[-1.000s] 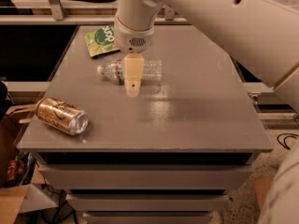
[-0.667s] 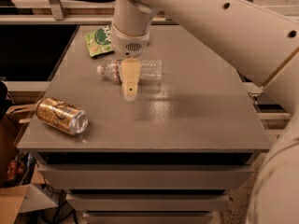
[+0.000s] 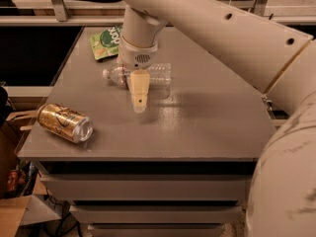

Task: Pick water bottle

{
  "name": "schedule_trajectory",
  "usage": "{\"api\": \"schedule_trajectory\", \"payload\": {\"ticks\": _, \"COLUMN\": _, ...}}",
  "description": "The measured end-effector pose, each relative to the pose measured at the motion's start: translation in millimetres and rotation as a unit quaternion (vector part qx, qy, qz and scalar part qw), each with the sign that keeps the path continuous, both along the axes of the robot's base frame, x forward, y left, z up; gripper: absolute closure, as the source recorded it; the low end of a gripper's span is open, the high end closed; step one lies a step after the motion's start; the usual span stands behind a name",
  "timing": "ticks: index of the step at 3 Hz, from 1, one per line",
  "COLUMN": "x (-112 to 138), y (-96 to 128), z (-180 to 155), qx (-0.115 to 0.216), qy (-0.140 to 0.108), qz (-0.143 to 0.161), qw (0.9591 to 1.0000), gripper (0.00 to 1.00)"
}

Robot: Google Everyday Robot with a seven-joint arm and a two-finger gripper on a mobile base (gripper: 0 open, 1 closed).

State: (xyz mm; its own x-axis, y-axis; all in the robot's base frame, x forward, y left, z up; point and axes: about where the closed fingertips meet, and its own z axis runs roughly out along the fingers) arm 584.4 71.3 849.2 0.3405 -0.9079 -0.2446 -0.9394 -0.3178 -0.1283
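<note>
The water bottle [image 3: 157,73] lies on its side on the grey table [image 3: 207,117], white cap pointing left, clear ribbed body to the right. My gripper [image 3: 139,101] hangs from the large white arm [image 3: 207,23] and points down at the bottle's middle. It covers part of the bottle's middle. I cannot tell whether it touches the bottle.
A gold drink can [image 3: 65,123] lies on its side near the table's front left corner. A green pouch [image 3: 105,41] lies at the back left. Drawers sit under the tabletop. A cardboard box [image 3: 12,216] stands on the floor at the lower left.
My gripper has shifted slightly left and lower toward the front of the bottle. The bottle, can and pouch have not moved.
</note>
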Motion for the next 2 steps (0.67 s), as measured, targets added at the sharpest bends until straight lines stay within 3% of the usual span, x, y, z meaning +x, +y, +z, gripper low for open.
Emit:
{"api": "schedule_trajectory", "payload": {"ticks": 1, "x": 4.9, "y": -6.5, "z": -12.2, "qx": -0.001, "qy": 0.012, "qz": 0.001, "qw": 0.9999, "gripper": 0.16}}
{"api": "schedule_trajectory", "payload": {"ticks": 2, "x": 7.9, "y": -10.7, "z": -18.2, "qx": -0.002, "qy": 0.018, "qz": 0.004, "qw": 0.9998, "gripper": 0.39}}
